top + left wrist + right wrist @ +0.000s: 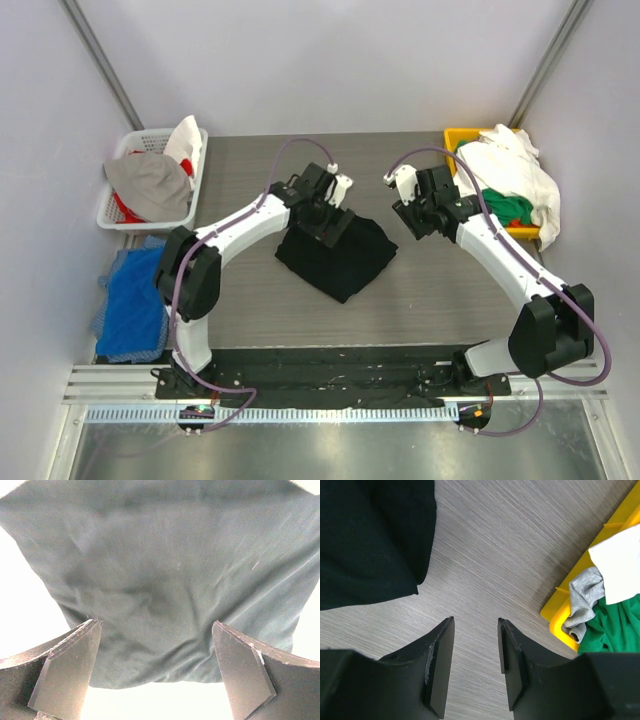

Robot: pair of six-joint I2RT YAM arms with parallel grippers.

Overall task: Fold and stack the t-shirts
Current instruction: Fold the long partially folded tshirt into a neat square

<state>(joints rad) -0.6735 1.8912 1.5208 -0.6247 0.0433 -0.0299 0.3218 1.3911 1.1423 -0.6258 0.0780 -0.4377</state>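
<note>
The black t-shirt (338,258) is found directly beneath the left claw (155,624), opened wide and empty; the right claw (475,620), half opened and empty, is seen at its 2 o'clock.

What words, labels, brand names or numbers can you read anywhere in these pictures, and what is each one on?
No readable text in any view.
The black t-shirt is plain, with no print or tag showing.
The yellow bin and the white basket show no lettering.
</note>
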